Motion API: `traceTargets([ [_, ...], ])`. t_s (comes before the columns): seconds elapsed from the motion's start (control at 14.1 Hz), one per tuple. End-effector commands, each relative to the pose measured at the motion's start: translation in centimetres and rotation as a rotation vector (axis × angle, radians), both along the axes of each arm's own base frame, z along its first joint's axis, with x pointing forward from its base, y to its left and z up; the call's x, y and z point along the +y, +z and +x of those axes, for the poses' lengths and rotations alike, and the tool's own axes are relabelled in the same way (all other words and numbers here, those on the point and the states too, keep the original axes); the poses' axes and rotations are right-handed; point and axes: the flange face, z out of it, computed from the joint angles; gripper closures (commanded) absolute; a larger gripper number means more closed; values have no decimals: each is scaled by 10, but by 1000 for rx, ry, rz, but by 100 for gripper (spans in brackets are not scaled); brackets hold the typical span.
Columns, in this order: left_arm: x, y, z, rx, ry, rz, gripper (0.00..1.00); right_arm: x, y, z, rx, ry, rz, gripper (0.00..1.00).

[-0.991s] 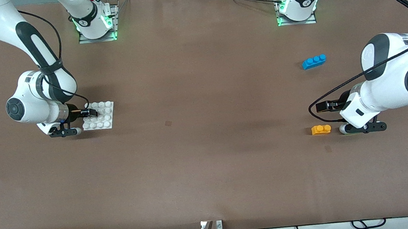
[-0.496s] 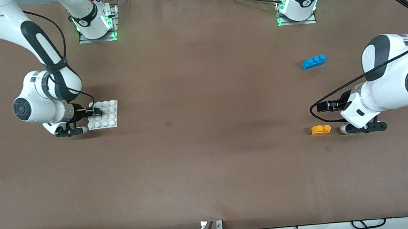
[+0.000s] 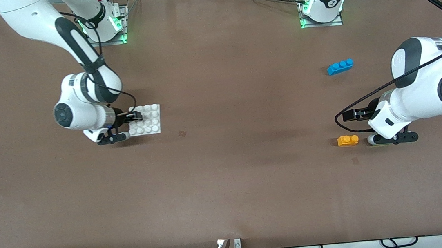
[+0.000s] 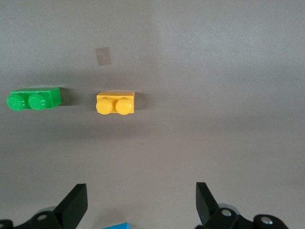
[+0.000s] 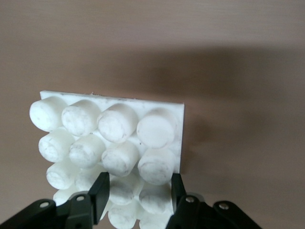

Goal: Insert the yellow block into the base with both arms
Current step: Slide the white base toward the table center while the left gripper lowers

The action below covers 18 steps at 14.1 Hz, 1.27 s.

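The yellow block (image 3: 347,140) lies on the table toward the left arm's end; it also shows in the left wrist view (image 4: 115,102), studs up. My left gripper (image 3: 353,115) is open and empty, over the table beside the block; its fingers (image 4: 76,205) are wide apart. My right gripper (image 3: 135,116) is shut on one edge of the white studded base (image 3: 151,121) toward the right arm's end. In the right wrist view the gripper (image 5: 138,183) has its fingers clamped around the edge studs of the base (image 5: 114,129).
A blue three-stud brick (image 3: 340,66) lies farther from the front camera than the yellow block; its corner shows in the left wrist view (image 4: 114,225). A green two-stud brick (image 4: 33,99) lies beside the yellow block, hidden under the left wrist in the front view.
My right gripper has carried the base toward the middle of the table, toward the left arm's end. The left arm and the bricks have not moved.
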Motion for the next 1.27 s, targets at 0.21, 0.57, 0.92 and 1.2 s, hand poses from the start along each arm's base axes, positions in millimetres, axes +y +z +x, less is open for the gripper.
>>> traceTargets([
  [0.21, -4, -30, 3, -71, -30, 21, 0, 149, -31, -5, 5, -71, -50, 47],
  [0.57, -9, -82, -13, -122, -96, 67, 0, 246, -33, -14, -23, -68, -37, 47],
  [0.92, 1, -124, -26, -191, -120, 87, 0, 293, -34, -25, -20, -123, -41, 47],
  [1.2, 20, -141, -23, -196, -99, 86, 0, 323, -29, -37, -32, -100, -24, 47],
])
